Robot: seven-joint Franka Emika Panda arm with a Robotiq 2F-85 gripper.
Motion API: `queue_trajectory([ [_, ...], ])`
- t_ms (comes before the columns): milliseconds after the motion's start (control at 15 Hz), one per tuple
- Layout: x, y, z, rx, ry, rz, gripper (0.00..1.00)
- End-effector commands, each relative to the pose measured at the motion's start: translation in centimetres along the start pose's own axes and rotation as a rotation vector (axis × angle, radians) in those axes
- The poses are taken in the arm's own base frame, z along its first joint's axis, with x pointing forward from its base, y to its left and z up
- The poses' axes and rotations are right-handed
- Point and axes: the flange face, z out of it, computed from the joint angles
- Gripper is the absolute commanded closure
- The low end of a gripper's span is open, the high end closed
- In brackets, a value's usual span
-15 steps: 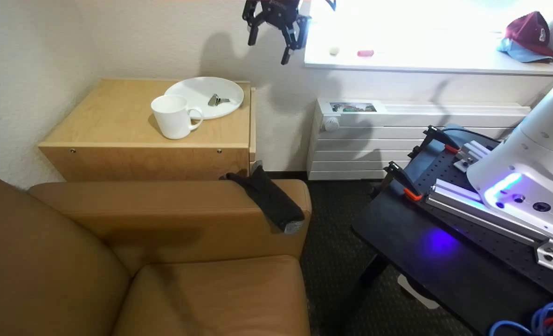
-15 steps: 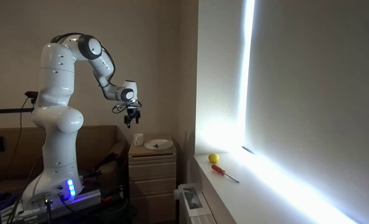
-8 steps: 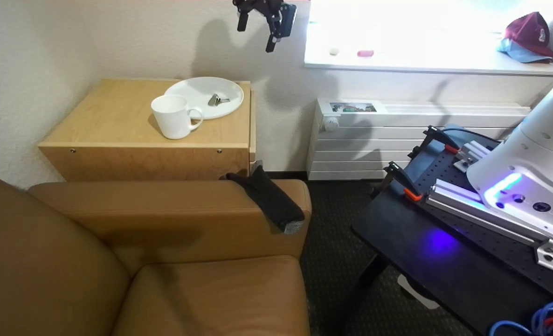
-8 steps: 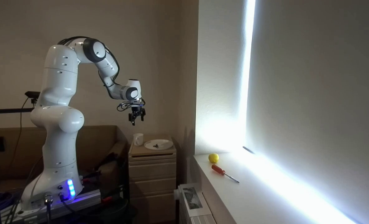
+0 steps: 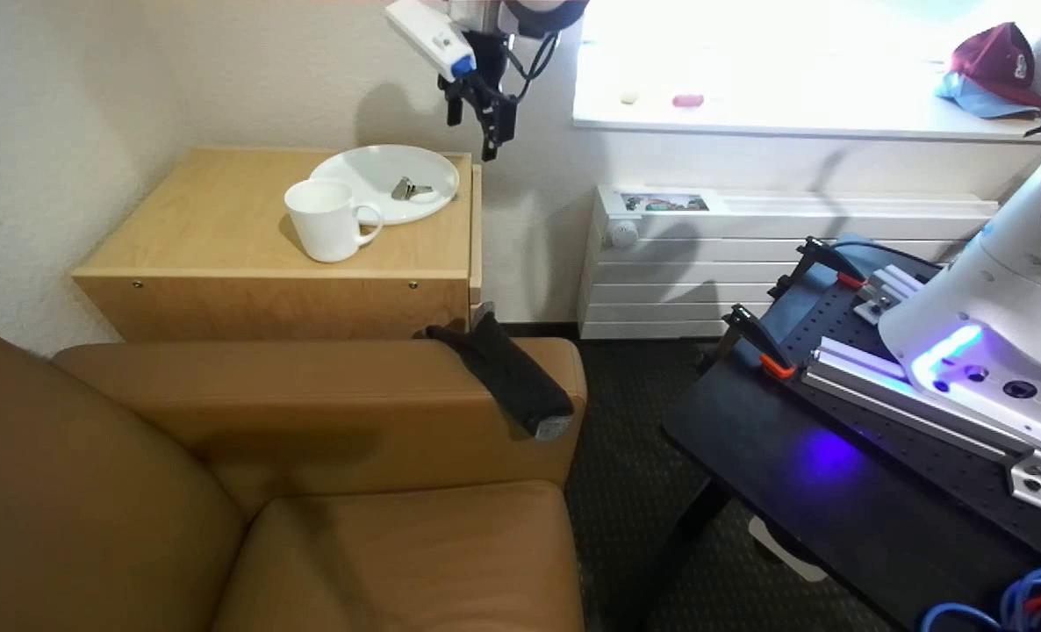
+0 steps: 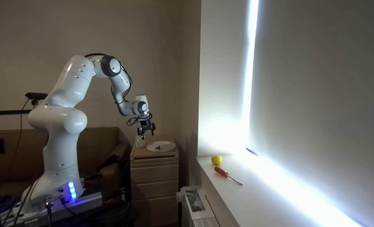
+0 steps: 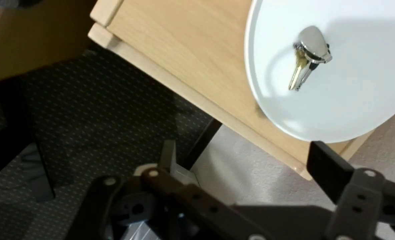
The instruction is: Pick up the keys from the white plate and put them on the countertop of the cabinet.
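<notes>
Lowers black two-fingered gripper [image 7: 242, 150], spread wide | nears round white plate [image 7: 344, 106] | centre over plate's silver-and-brass metal keys [image 7: 311, 48] before descending

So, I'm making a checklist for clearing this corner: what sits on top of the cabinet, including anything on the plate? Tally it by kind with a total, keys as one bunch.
Plate: 1, white
Mug: 1, white, handle toward the plate's side
Bunch of keys: 1, lying on the plate
Total: 3
</notes>
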Motion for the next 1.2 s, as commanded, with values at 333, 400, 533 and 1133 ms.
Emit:
queue_trajectory([
  [333, -3.2, -4.2, 1.9, 0.022, -0.056, 0.084, 0.00],
  [400, -3.2, -4.1, 1.9, 0.020, -0.056, 0.083, 0.00],
  [533, -2.8, -4.3, 3.7, 0.026, -0.021, 0.090, 0.00],
  [1133, -4.0, -9.1, 10.0, 0.075, -0.109, 0.380, 0.00],
])
